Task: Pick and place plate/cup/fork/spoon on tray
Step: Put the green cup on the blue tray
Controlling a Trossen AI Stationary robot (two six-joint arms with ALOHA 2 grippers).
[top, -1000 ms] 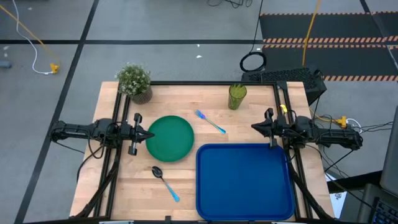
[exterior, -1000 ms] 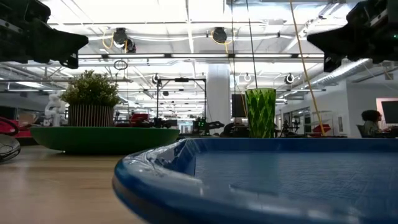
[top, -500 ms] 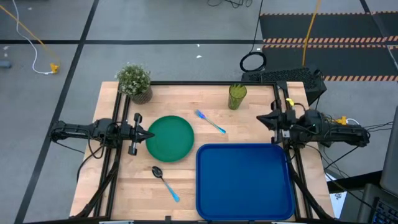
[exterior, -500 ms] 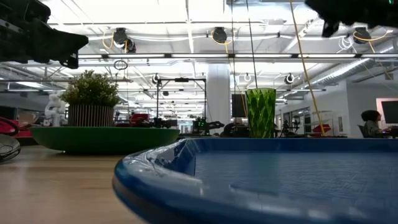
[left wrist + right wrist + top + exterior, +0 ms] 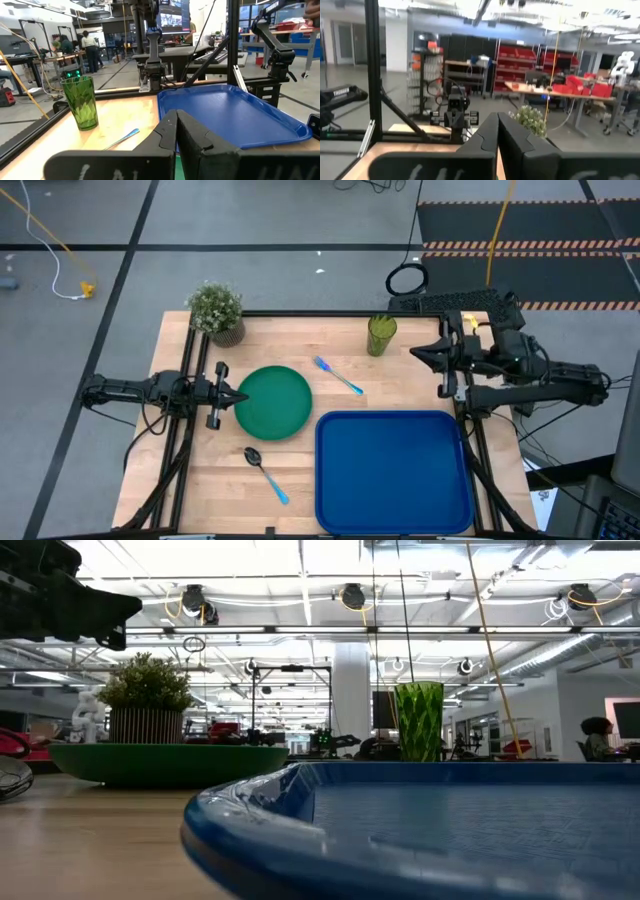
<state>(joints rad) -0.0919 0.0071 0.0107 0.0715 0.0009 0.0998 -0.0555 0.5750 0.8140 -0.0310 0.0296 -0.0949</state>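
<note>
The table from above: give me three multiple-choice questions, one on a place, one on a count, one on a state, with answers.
1. Where does the cup stand?
A. on the tray
B. on the wood beyond the tray's far rim
C. on the plate

2. How many utensils lie on the table?
A. two
B. three
C. none

3. How is the tray?
A. holding the plate
B. holding the fork
C. bare

Answers:
1 B, it stands apart from the tray.
2 A, the fork and the spoon.
3 C, the plate lies beside it on wood.
</note>
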